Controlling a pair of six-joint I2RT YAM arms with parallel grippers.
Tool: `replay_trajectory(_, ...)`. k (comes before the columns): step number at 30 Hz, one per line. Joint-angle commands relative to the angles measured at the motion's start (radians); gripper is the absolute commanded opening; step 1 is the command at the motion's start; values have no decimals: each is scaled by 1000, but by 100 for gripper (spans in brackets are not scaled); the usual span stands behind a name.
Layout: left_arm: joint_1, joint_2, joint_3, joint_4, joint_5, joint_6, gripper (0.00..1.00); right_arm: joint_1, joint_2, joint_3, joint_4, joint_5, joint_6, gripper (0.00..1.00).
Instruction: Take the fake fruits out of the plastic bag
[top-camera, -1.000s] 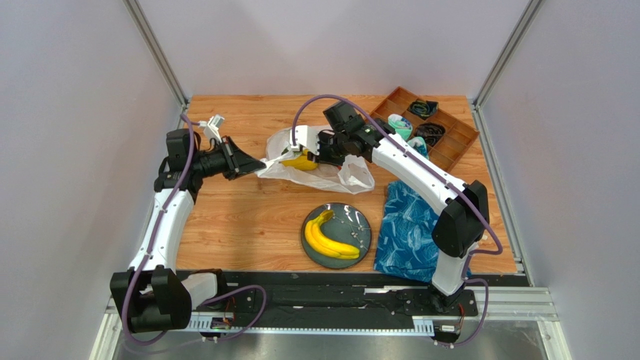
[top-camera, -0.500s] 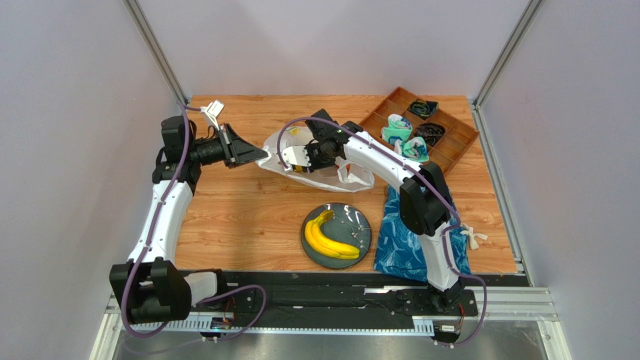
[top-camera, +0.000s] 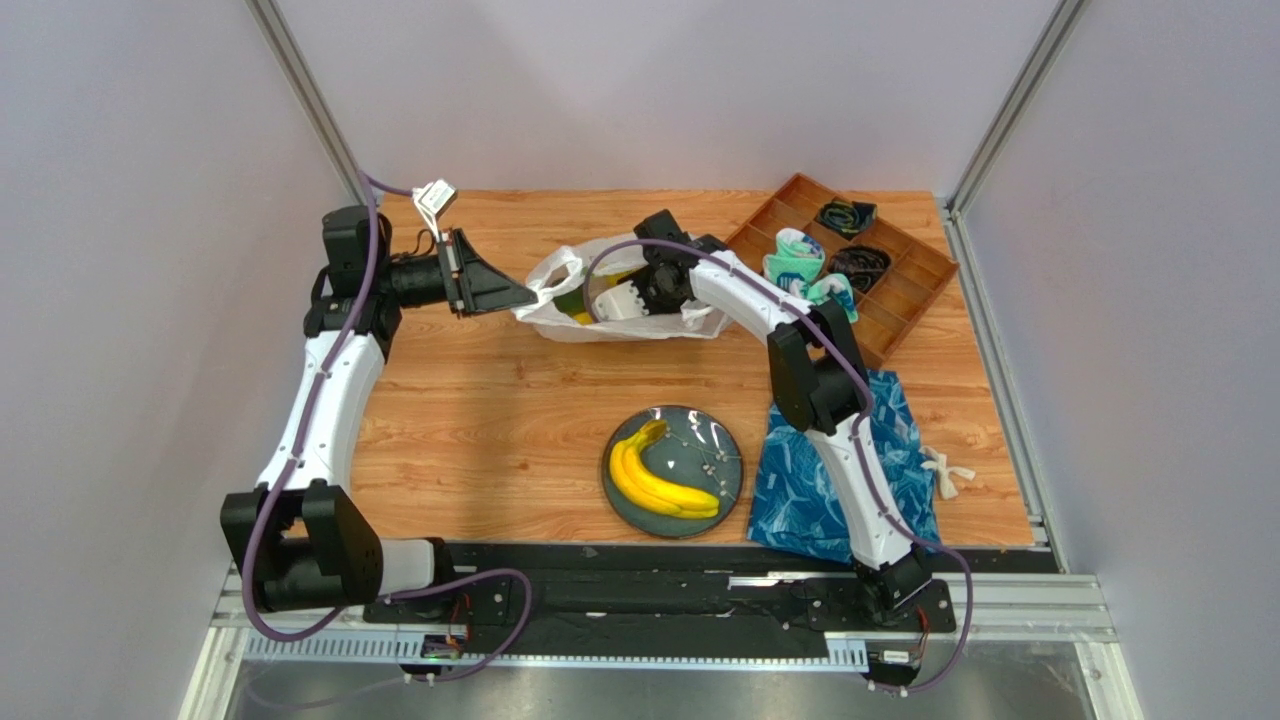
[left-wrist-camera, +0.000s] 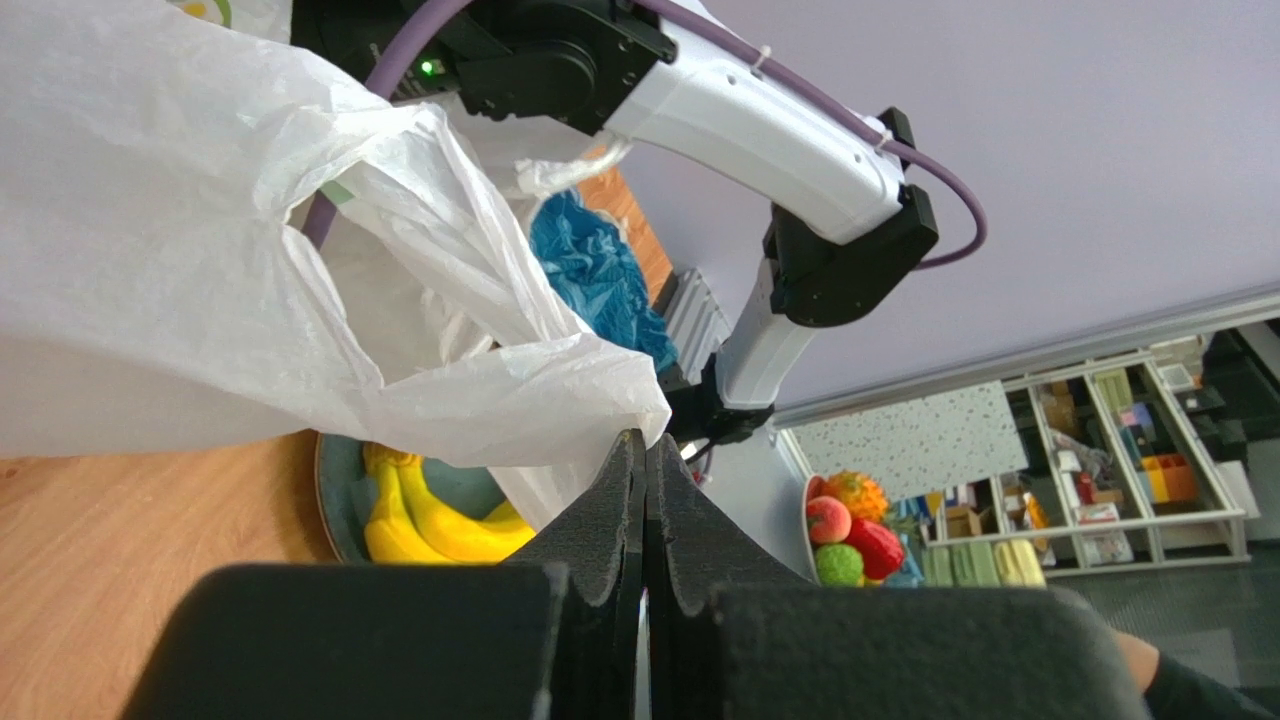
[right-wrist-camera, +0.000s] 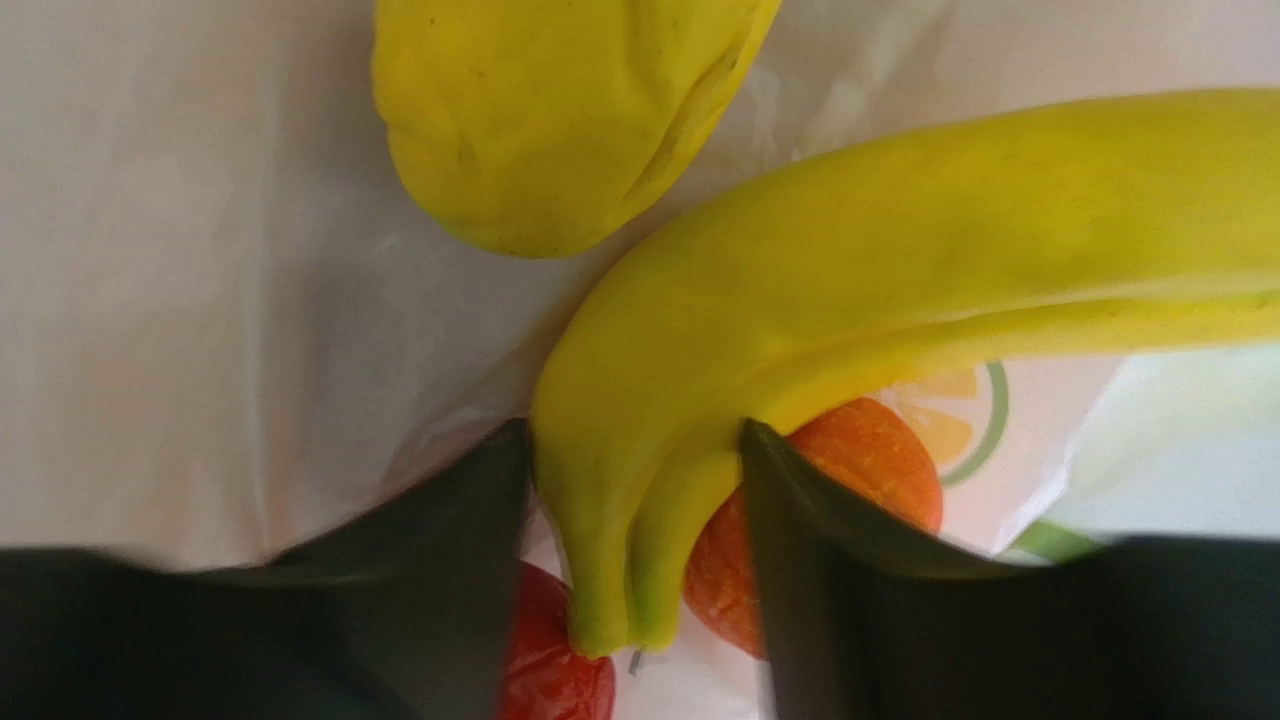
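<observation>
The white plastic bag (top-camera: 649, 318) lies at the back middle of the table. My left gripper (top-camera: 508, 297) is shut on its left rim and holds it up; in the left wrist view the fingertips (left-wrist-camera: 645, 450) pinch the bag's film (left-wrist-camera: 226, 225). My right gripper (top-camera: 613, 300) is inside the bag. In the right wrist view its fingers (right-wrist-camera: 451, 585) close on the stem end of a yellow banana bunch (right-wrist-camera: 902, 255). Under it lie an orange ball (right-wrist-camera: 864, 473) and a red fruit (right-wrist-camera: 559, 678). A yellow-green piece (right-wrist-camera: 556, 105) lies beyond. Another banana bunch (top-camera: 655, 477) lies on a dark plate (top-camera: 721, 450).
A blue patterned cloth (top-camera: 819, 473) lies right of the plate, under the right arm. A wooden compartment tray (top-camera: 902, 278) with socks stands at the back right. A white object (top-camera: 947, 473) lies by the cloth's right edge.
My left gripper has lifted the bag's rim up and back. My right arm has lowered its gripper deeper into the bag, onto the bananas. The bag has shifted back.
</observation>
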Motion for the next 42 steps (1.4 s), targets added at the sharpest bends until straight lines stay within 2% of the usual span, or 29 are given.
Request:
replay_trajectory(1, 3, 7, 45, -68, 44, 92, 0, -19, 45, 8, 148, 6, -138, 38)
replay_trajectory(3, 1, 7, 39, -80, 27, 116, 0, -21, 31, -16, 222, -36, -130, 20)
replay_trajectory(5, 1, 8, 32, -82, 11, 123, 0, -21, -7, -20, 273, -91, -71, 16)
replay_trajectory(8, 1, 16, 28, -57, -16, 110, 0, -21, -113, -22, 236, -197, 18, 10)
replay_trajectory(13, 1, 60, 63, 6, -74, 78, 0, -21, -303, -72, -6, -378, 143, 8)
replay_trajectory(18, 0, 128, 135, 46, -113, 57, 0, -10, -476, -152, -164, -469, 236, 8)
replay_trajectory(21, -2, 169, 179, 82, -122, 18, 0, 2, -503, -125, -311, -503, 267, 9)
replay_trajectory(24, -2, 214, 253, 57, -154, 44, 0, 5, -507, -85, -533, -537, 293, 9)
replay_trajectory(28, -14, 264, 322, 29, -167, 57, 0, 5, -549, -20, -661, -631, 362, 10)
replay_trajectory(30, -17, 284, 351, 15, -167, 63, 0, 5, -596, -46, -687, -650, 399, 10)
replay_trajectory(34, -19, 295, 371, -3, -167, 70, 0, 5, -783, -270, -723, -644, 402, 10)
replay_trajectory(36, -19, 287, 367, 1, -165, 64, 0, 7, -895, -443, -724, -626, 373, 10)
replay_trajectory(39, -17, 266, 345, 26, -164, 43, 0, 10, -978, -634, -720, -601, 361, 10)
replay_trajectory(42, -17, 237, 325, 35, -162, 32, 0, 10, -972, -753, -672, -610, 390, 11)
